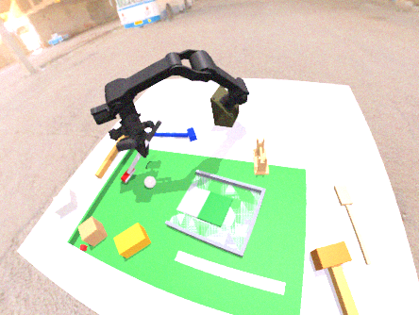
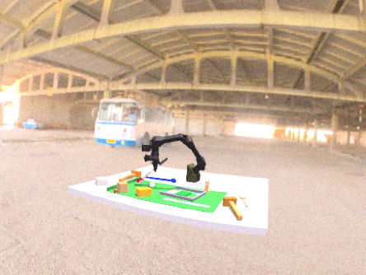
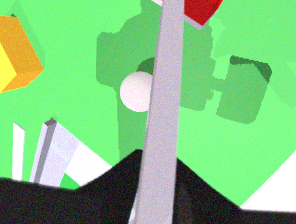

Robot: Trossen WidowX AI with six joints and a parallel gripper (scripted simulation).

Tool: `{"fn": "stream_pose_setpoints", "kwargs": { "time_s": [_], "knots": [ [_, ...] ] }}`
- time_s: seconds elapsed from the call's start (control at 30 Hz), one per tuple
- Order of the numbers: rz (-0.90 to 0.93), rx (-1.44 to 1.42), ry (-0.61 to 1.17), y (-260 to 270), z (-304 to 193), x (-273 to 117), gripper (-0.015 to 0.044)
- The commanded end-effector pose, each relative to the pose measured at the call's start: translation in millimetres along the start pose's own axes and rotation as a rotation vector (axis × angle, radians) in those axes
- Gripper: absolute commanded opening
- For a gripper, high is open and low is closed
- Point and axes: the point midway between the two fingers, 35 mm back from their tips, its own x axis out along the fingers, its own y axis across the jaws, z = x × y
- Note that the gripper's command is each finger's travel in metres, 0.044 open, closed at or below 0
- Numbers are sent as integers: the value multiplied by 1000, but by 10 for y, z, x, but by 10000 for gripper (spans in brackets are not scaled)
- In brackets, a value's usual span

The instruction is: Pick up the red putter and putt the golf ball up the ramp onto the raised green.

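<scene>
While the claw [image 1: 141, 150] pinches the red putter [image 3: 162, 110], its shaft partly hides the golf ball [image 3: 136, 91].

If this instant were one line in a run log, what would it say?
gripper: shut on red putter | putter head: low on green mat, beside golf ball | ball: on mat, not on raised green

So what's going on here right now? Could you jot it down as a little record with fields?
tool: shut on the red putter's grey shaft
red putter: head down near the green mat, beside the ball
golf ball: white, on the green mat, not yet struck
raised green: framed square with ramps, no ball on it
yellow block: on the mat, near edge
blue tool: lying behind the mat
</scene>
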Motion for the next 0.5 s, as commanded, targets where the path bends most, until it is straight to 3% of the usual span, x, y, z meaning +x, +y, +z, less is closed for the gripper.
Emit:
{"fn": "stream_pose_setpoints", "kwargs": {
  "time_s": [0.0,0.47],
  "knots": [
    [0,1,-1,14,-18,4,0],
    [7,2,2,684,-1567,380,0]
  ]
}}
